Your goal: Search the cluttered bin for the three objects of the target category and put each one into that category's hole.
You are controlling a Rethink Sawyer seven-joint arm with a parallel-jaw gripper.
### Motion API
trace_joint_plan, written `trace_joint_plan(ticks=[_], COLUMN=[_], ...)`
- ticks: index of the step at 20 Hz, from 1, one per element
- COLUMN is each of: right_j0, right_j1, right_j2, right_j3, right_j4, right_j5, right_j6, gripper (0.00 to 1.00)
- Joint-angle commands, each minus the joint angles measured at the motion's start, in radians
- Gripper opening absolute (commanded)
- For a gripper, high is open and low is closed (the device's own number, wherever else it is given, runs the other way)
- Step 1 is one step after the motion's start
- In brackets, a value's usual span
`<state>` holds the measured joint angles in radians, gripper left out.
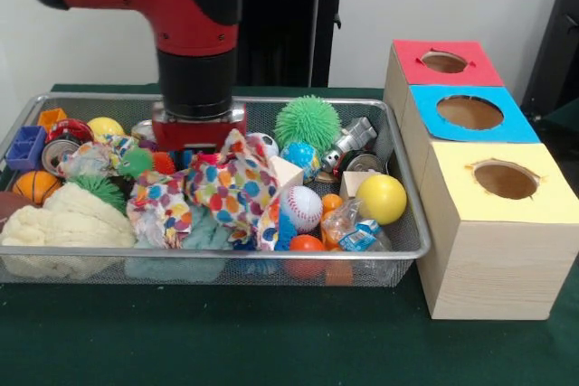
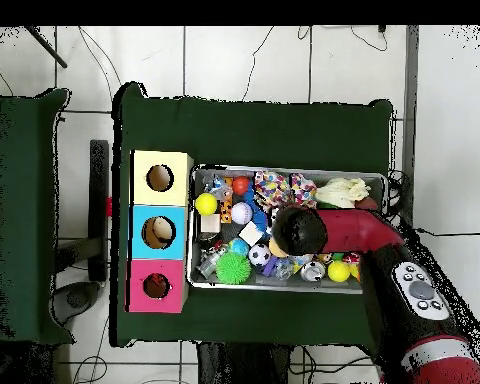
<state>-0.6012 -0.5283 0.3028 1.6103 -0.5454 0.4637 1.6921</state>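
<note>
The target category is not marked anywhere in view, so the balls serve here as the likely candidates. The yellow ball point(image 1: 381, 199) lies against the bin's wall nearest the boxes, bare on top and free of cloth. It looks smooth, firm and light; a smooth sphere tends to slip, so the hold belongs across its widest part from above. The baseball point(image 1: 301, 207) rests just beside it toward the bin's middle, near the spotted cloth point(image 1: 226, 189). Its stitched skin probably gives better friction. The green spiky ball point(image 1: 308, 123) sits at the far wall; it appears soft and yielding, and a hold should close on its body, not the spikes.

The cloth is limp and drapes over neighbouring items. It can drag along with any lift nearby.

The gripper point(image 1: 198, 126) is low in the wire bin point(image 1: 398, 250), behind the cloth. Its tips are hidden by clutter, so whether it is released or clenched cannot be told.

Three boxes stand just beside the bin on the green worktop point(image 1: 271, 341): yellow hole point(image 1: 506, 179), blue hole point(image 1: 469, 112), red hole point(image 1: 444, 61).
</note>
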Motion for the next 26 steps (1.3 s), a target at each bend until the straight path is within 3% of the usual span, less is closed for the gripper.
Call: trace_joint_plan(ticks=[1, 14, 18, 26], right_j0=[0.103, 0.166, 0.161, 0.08], right_j1=[-0.012, -0.04, -0.082, -0.224], right_j2=[-0.069, -0.138, -0.131, -0.082], right_j3=[0.176, 0.208, 0.215, 0.209], right_j4=[0.075, 0.184, 0.214, 0.25], right_j5=[-0.018, -0.043, 0.017, 0.198], right_j6=[0.278, 0.237, 0.186, 0.006], gripper=[1.0, 1.0, 1.0, 1.0])
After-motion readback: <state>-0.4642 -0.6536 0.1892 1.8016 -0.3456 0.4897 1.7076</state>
